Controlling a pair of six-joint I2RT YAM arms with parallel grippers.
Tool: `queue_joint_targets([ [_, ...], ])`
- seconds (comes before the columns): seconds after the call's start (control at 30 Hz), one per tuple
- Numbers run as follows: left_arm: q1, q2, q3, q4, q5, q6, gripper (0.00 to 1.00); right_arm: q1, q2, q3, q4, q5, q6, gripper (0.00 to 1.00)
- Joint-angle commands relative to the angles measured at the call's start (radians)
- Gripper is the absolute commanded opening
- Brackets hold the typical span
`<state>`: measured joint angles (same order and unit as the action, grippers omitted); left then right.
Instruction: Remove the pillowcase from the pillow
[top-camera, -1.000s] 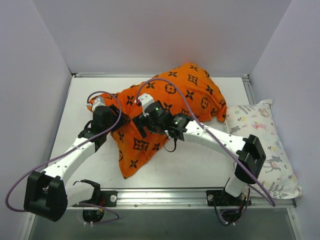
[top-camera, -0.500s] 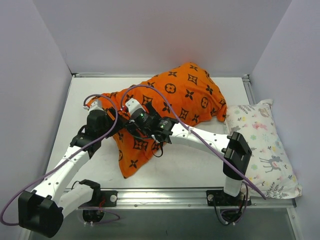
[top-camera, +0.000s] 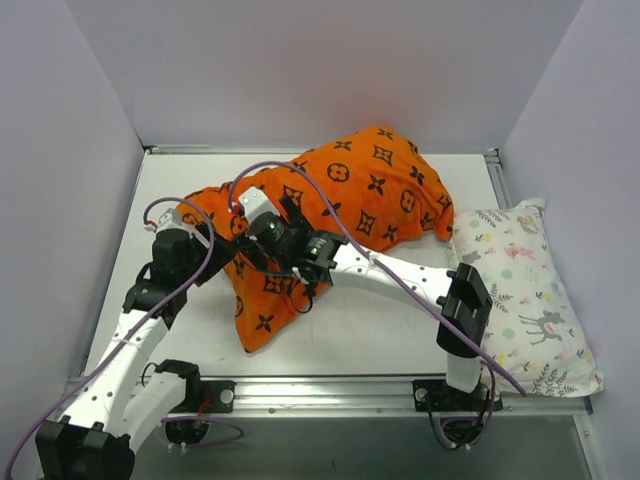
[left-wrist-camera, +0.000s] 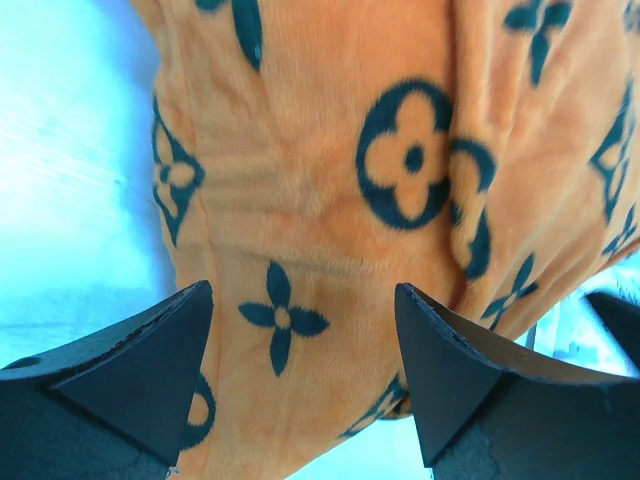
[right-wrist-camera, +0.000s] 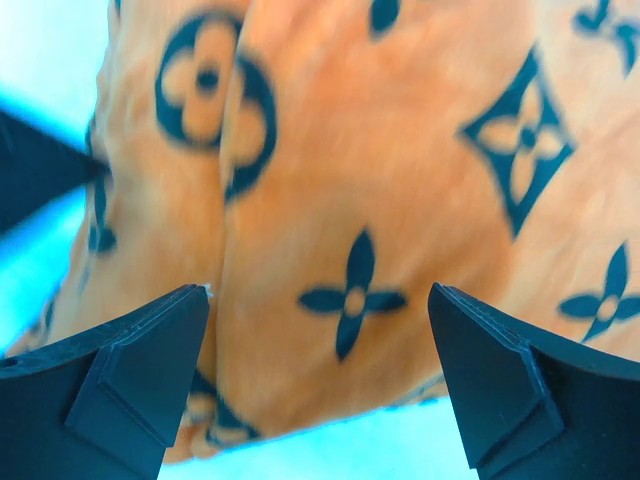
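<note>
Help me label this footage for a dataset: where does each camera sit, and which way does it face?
Top external: above and behind the bases, looking down on the table and orange pillowcase; left arm and right arm both show.
Left wrist: on the left arm, facing pillowcase fabric through the open left tool; its two dark fingers show.
Right wrist: on the right arm, facing the same fabric through the open right tool; its two fingers show.
Shared: both wrist views are filled by the pillowcase.
</note>
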<state>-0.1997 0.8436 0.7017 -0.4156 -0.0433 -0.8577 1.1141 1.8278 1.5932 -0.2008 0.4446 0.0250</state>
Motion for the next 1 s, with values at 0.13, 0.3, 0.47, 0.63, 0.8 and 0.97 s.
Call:
queue_joint_targets([
  [0.13,0.003,0.011,-0.050,0.112,0.131,-0.026,0.83,-0.065,0.094,0.145,-0.032,0.037,-0.005,0.94],
  [0.3,0.002,0.018,-0.071,0.153,0.149,-0.036,0.83,-0.062,0.099,0.159,-0.035,-0.004,-0.004,0.95],
  [0.47,-0.010,0.041,-0.120,0.239,0.180,-0.072,0.82,-0.048,0.102,0.157,-0.040,-0.010,0.007,0.96],
  [0.63,-0.023,0.096,-0.176,0.324,0.189,-0.096,0.75,-0.040,0.091,0.149,-0.043,-0.041,0.035,0.96],
  [0.8,-0.023,0.118,-0.226,0.380,0.194,-0.132,0.38,-0.034,0.113,0.169,-0.060,-0.040,0.038,0.97],
  [0.97,-0.023,0.114,-0.231,0.373,0.186,-0.132,0.05,-0.054,0.165,0.206,-0.098,0.002,0.058,0.94],
])
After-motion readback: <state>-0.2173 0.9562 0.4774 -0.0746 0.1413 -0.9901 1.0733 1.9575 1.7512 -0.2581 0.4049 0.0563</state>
